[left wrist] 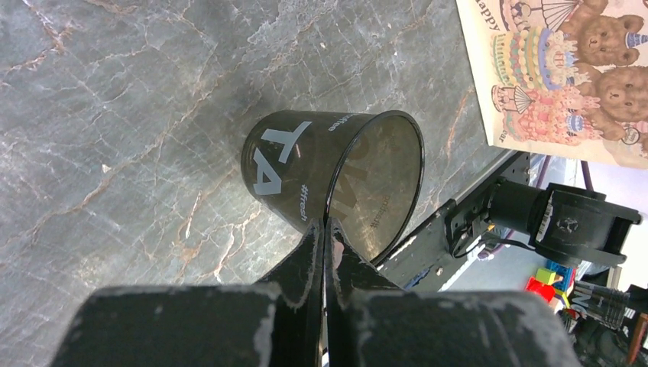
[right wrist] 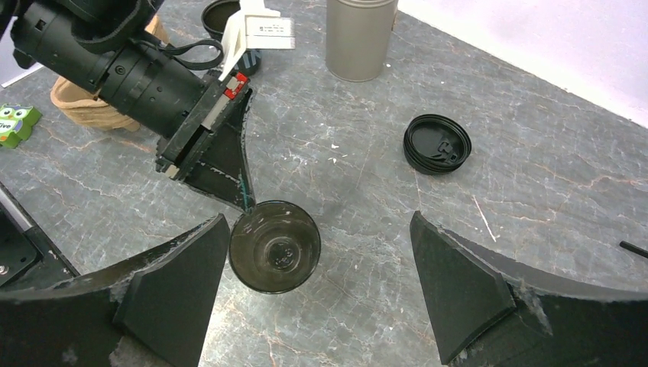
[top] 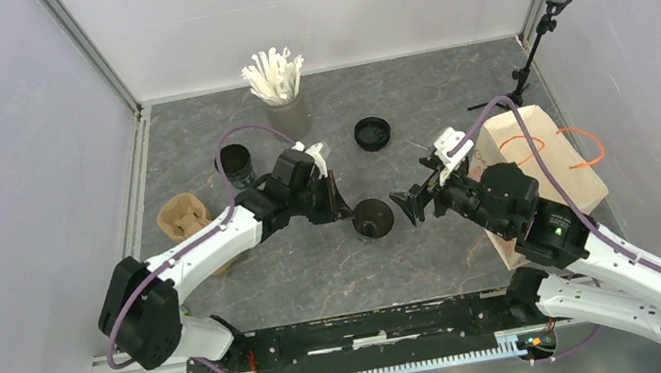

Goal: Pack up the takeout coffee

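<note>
- Cup (left wrist: 328, 176) at the left gripper's (left wrist: 325, 227) tips: smoky black, white lettering.
- Table (left wrist: 115, 115) beneath it: grey marble, rust-and-white veins.
- Lid (right wrist: 437, 144) beyond the right gripper (right wrist: 319, 229): black.

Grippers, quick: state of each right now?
Left gripper: closed, fingers pinching the rim of the black cup.
Right gripper: open, holding nothing.

Top view: L arm (top: 205, 248) covers part of brown carrier (top: 181, 216); R arm (top: 512, 202) hides near side of paper bag (top: 539, 126). R wrist view: grey cup (right wrist: 361, 38) cut by top edge, 2nd black cup (right wrist: 220, 11) partly behind L arm.
</note>
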